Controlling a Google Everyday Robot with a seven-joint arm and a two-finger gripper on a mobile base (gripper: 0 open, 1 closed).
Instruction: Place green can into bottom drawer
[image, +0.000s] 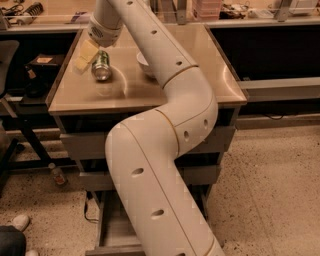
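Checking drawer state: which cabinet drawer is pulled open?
The bottom drawer, jutting out by the floor; top drawer and middle drawer are shut. Gripper sits by the green can.

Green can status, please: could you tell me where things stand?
Gripper beside green can at the countertop, not grasping it. Bottom drawer open below, partly hidden by the arm. White bowl close by.

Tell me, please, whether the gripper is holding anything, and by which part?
Holding nothing: the gripper is against the green side of the green can on the cabinet top, but a closed hold does not show.
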